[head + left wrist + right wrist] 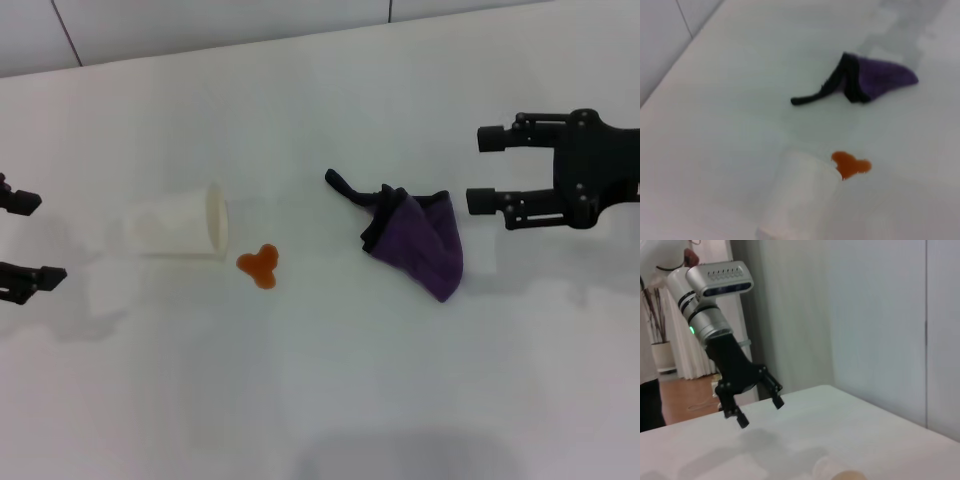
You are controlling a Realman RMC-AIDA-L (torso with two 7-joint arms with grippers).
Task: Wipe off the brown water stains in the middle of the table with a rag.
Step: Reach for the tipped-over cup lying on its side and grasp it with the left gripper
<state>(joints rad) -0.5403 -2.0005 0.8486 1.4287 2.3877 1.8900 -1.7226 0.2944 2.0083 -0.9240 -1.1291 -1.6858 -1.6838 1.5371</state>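
The brown water stains (259,265) form a small orange-brown three-lobed blot near the middle of the white table (330,390), just right of a tipped cup. The purple rag (418,240) lies crumpled to the stains' right, with its black strap (345,188) trailing left. In the left wrist view, the rag (880,77) lies beyond the stains (851,164). My right gripper (477,170) hovers just right of the rag, open and empty. At the table's left edge my left gripper (45,238) is open and empty. The right wrist view shows the left gripper (760,410) far off above the tabletop.
A white translucent cup (180,232) lies on its side left of the stains, mouth toward them; it also shows in the left wrist view (800,200). A grey wall (200,25) runs behind the table's far edge.
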